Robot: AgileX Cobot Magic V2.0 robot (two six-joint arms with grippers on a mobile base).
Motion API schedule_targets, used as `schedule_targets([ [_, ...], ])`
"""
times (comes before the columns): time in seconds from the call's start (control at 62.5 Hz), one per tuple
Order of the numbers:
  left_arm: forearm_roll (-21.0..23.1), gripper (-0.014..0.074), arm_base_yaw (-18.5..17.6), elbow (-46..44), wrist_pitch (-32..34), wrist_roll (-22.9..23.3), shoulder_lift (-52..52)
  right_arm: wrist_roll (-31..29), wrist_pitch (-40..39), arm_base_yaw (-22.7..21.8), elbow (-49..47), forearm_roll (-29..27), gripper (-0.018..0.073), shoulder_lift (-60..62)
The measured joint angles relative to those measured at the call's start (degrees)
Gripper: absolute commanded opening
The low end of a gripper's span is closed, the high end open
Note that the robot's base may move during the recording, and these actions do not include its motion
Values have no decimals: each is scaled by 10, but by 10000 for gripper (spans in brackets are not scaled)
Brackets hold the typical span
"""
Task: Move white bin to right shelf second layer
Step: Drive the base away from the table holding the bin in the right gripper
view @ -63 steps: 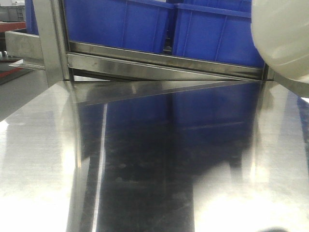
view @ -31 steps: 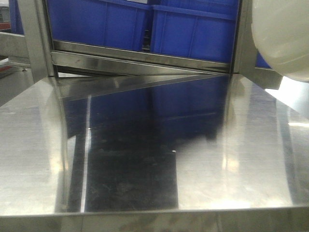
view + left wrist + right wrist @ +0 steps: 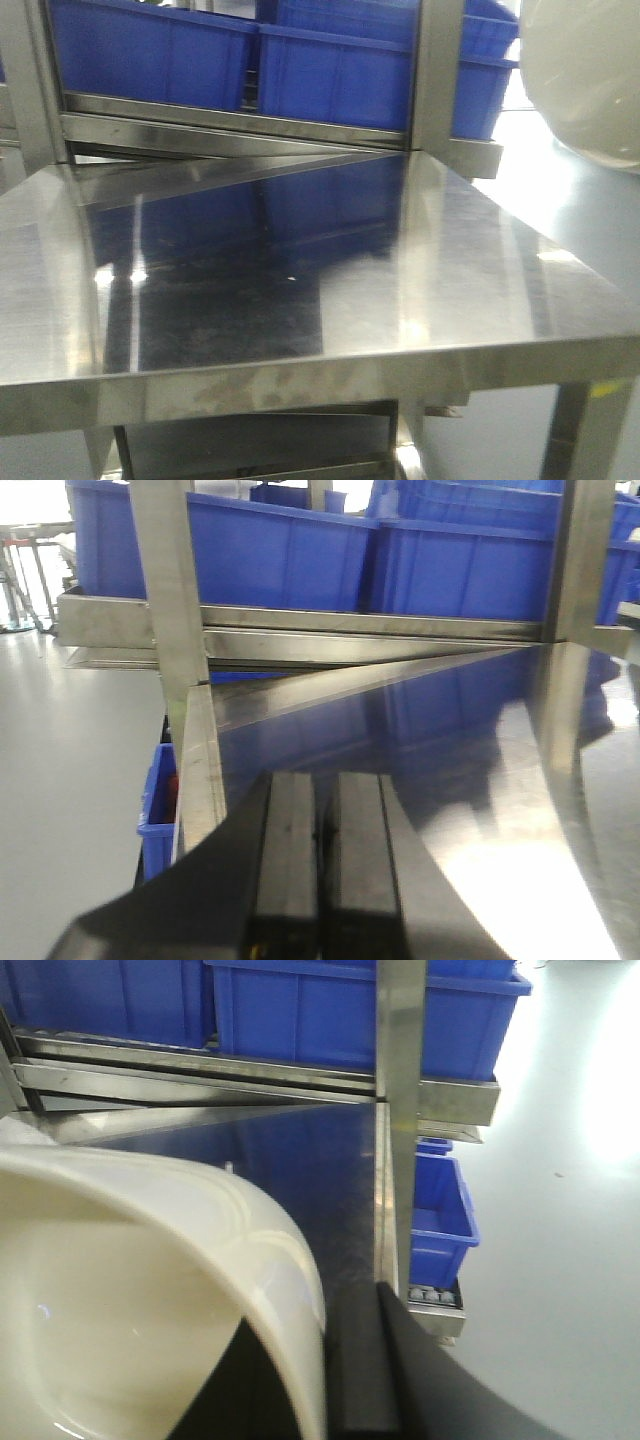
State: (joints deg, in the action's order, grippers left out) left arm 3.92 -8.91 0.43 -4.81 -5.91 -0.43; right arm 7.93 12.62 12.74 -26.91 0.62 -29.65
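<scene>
Right claw (image 3: 312, 1385) pinches the white bin (image 3: 120, 1290) wall, mouth facing its wrist; left claw (image 3: 320, 865) pressed together

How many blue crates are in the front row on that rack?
2, side by side: the left blue crate and the right blue crate, which passes behind a steel post. More blue shows behind them, so others may be hidden.

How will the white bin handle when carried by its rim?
Glossy bin probably slippery; single rim pinch between right fingers could slip. Visible interior empty, plain plastic: likely light, may flex. Rounded base might rock when set down.
</scene>
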Motion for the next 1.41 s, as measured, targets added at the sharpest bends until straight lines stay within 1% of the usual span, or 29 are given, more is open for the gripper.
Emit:
schedule_targets([
  [1.407, 0, 85, 0, 0, 0, 0, 0, 0, 0, 0, 0, 0, 56, -5],
])
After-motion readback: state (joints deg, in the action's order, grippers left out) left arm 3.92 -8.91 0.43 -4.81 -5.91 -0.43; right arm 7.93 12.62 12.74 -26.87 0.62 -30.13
